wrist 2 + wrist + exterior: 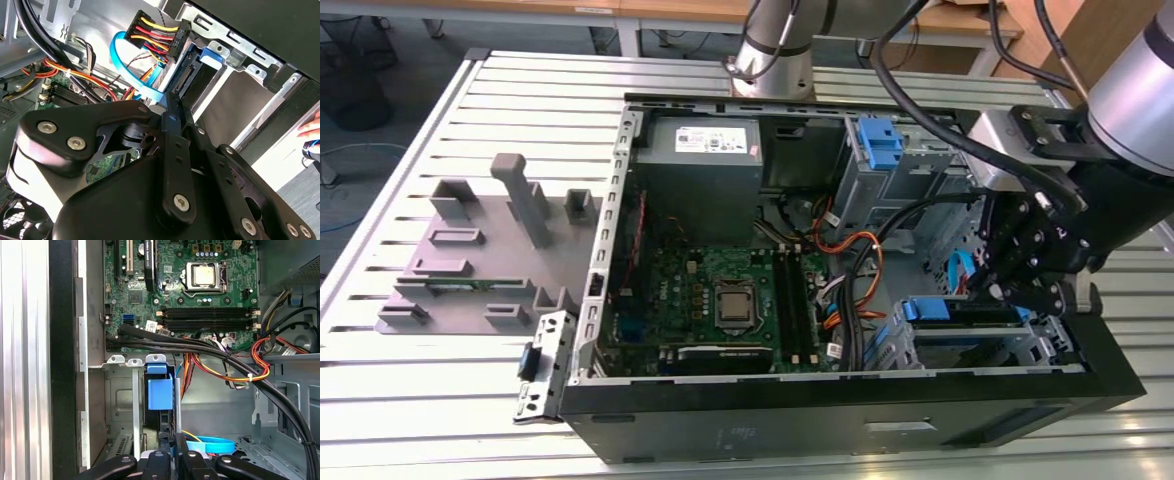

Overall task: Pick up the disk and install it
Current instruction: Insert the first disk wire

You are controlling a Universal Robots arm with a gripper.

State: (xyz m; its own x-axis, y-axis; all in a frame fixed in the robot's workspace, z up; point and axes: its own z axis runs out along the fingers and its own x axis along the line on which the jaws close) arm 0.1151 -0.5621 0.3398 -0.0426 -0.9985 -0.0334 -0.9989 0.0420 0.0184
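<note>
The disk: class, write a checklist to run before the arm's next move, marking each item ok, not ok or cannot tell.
1. The disk is inside the drive bay: ok, its blue carrier stands between the bay's rails.
2. Disk fully seated: cannot tell.
3. The gripper is at the bay: ok, it hangs right over it in the exterior view.
4. Gripper's hold on the disk: cannot tell.
5. Cables clear: probably not ok. The power plug and the blue data cable hang close by the disk.
6. People clear: not ok, a hand is beside the case.
</note>
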